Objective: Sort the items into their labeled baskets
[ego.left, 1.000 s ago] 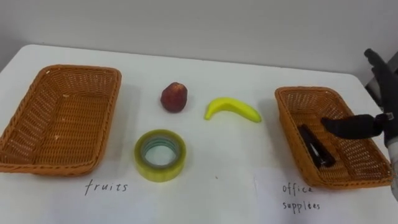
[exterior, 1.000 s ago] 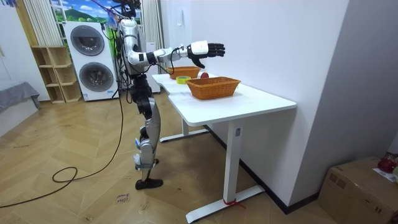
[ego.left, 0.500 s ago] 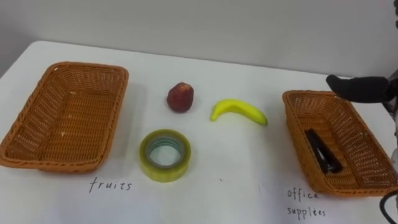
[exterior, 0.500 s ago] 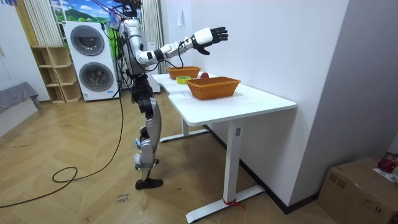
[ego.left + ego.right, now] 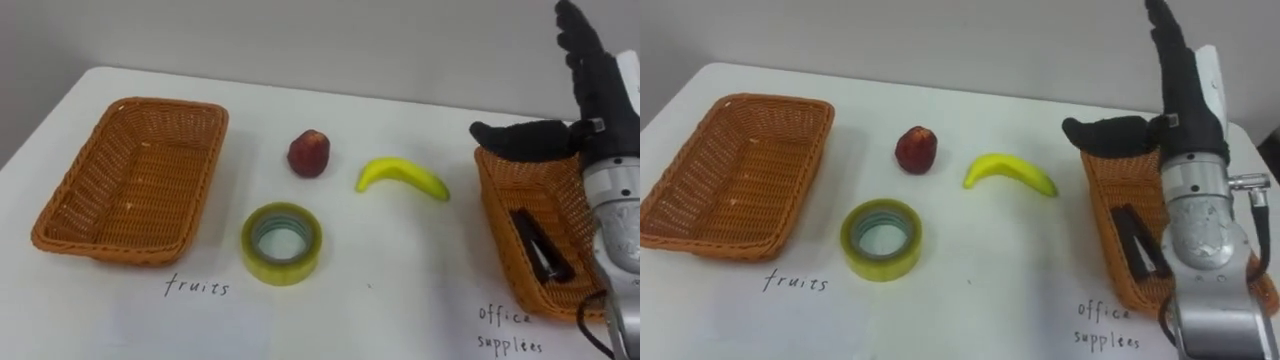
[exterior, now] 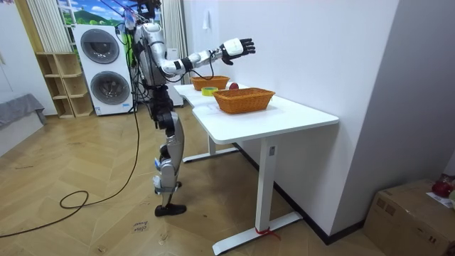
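Note:
A red apple (image 5: pixel 308 153), a yellow banana (image 5: pixel 402 177) and a roll of yellow tape (image 5: pixel 281 242) lie on the white table between two wicker baskets. The left basket (image 5: pixel 130 180) holds nothing. The right basket (image 5: pixel 498 228) holds a black stapler (image 5: pixel 542 255). My right hand (image 5: pixel 585 90) is raised above the right basket's far end, open, fingers pointing forward, thumb stretched left, holding nothing. In the room view I stand at the table's long side with that right hand (image 6: pixel 238 48) lifted high.
Handwritten labels on the table (image 5: pixel 400 290) mark the left basket as fruits (image 5: pixel 197 288) and the right one as office supplies (image 5: pixel 505 320). A pale wall runs behind the table's far edge. In the room view, washing machines (image 6: pixel 106 67) stand behind me.
My right hand has risen a little higher and moved sideways above the right basket. The camera has shifted, so the whole scene sits further right. The stapler stays in the basket.

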